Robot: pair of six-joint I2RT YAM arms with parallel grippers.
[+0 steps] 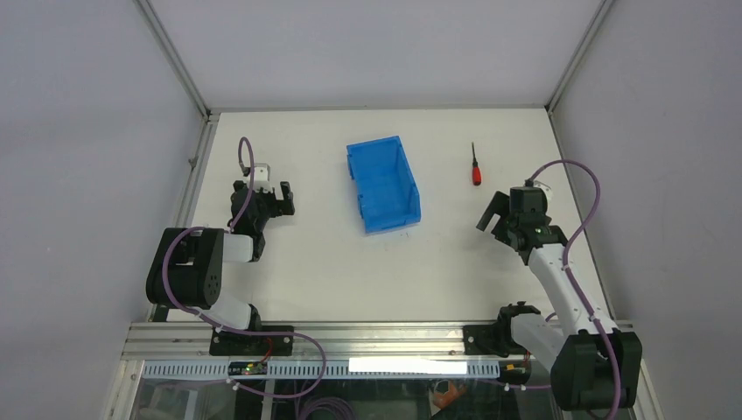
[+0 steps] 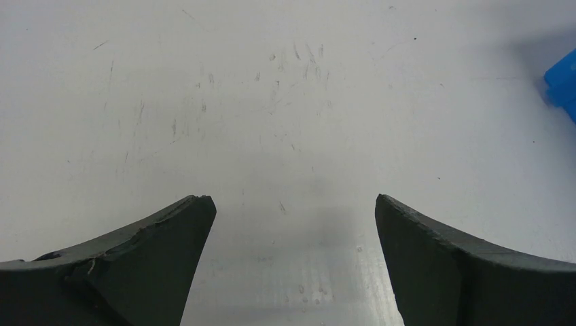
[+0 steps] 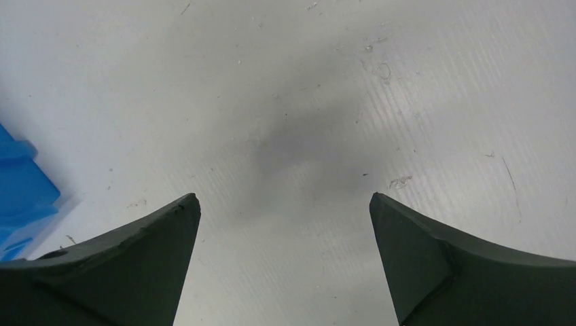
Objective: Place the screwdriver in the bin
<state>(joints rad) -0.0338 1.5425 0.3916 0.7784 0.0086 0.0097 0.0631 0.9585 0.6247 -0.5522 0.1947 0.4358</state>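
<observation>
Standing well apart, the right fingers (image 3: 136, 272) hold nothing; between them the wrist view shows only bare counter (image 3: 306, 102), with a piece of the blue bin (image 3: 20, 197) at the left side. The left fingers (image 2: 136, 265) are also spread wide and empty, over scratched counter, with a small blue corner of the bin (image 2: 562, 85) at the right.

The step in hand, as I judge it, is the reach for the screwdriver (image 1: 475, 166); no grasp is made yet. It lies flat toward the far right corner of the counter (image 1: 332, 271), near the right edge, with the red handle pointing to the near edge and the thin black shaft to the far edge. The right arm (image 1: 551, 262) is the closer one; its fingers are near the screwdriver, on the near side of it, and apart from it. The screwdriver does not show in the right wrist view, so the wrist probably needs to go more toward the far edge before going down.

To do this well, I would turn the wrist so the fingers close across the red handle, not the shaft, because the shaft is thin and may slip or roll. The fingers should come down low, almost touching the counter, one on each side of the handle, and close only then.

The bin (image 1: 385, 188) stands in the middle of the counter, toward the far edge, well apart from the screwdriver. It looks empty and its walls are tall, so the carry should go above the rim before the release.
</observation>
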